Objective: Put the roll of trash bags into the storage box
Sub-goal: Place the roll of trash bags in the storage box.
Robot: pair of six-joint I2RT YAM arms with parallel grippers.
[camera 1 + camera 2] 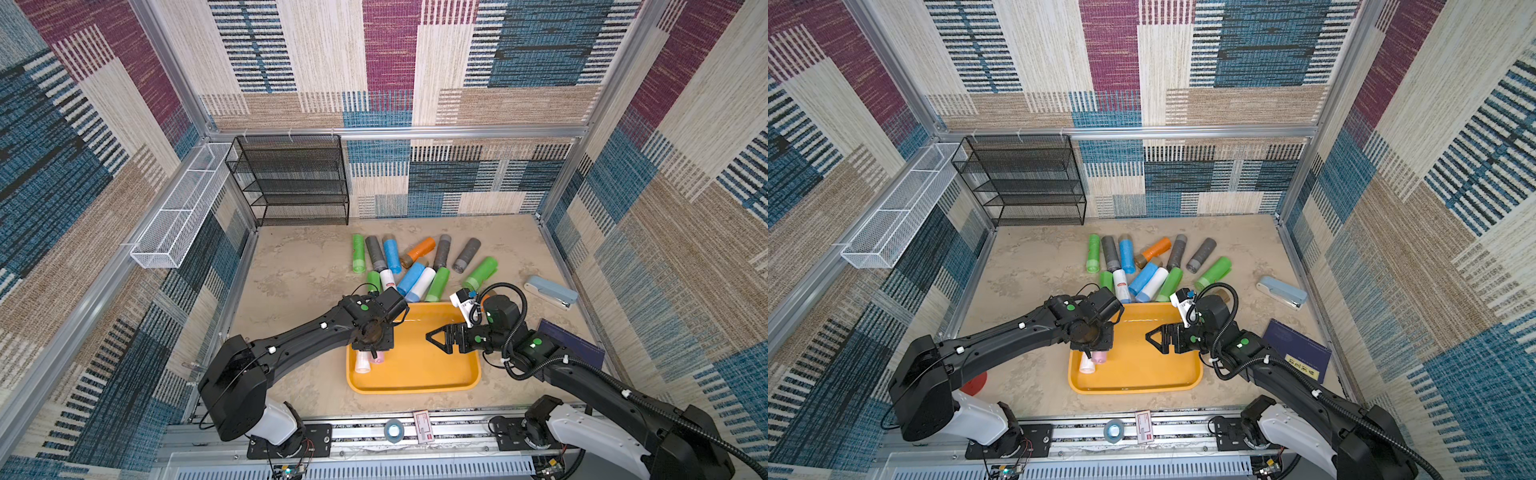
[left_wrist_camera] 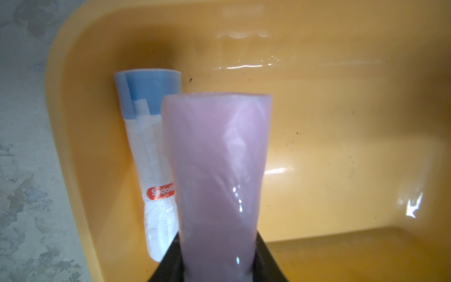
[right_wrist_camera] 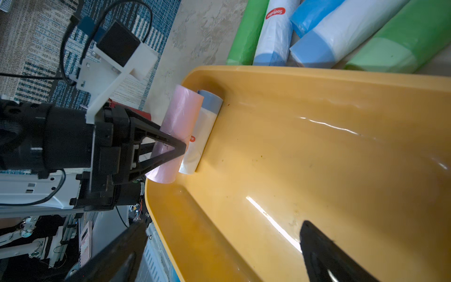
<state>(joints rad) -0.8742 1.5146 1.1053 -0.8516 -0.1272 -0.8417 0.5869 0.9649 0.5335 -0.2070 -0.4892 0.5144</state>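
A pink roll of trash bags [image 2: 214,171] lay crosswise in the clenched left end effector [image 3: 170,146], jaws pinching its middle while an end stuck out on each side. The roll sat low over a corner of the yellow-orange storage box [image 1: 415,390]. Whether it touched the floor of the box could not be told.

Just beside the held roll, between it and the nearest box wall, a white-and-blue roll [image 2: 151,146] already lay inside. Across the box from the left end effector, the right end effector [image 1: 436,338] hovered spread wide and empty. Beyond both, a heap of loose rolls [image 1: 415,266] waited on the counter [image 1: 299,266].

The release looked like the risky part. Let go from there, the slick cylinder could land on its neighbour or the raised rim and roll back out onto the counter. A grip held near the middle could also let the roll tip. With both arms over the same shallow box, a careless retreat risked a knock.
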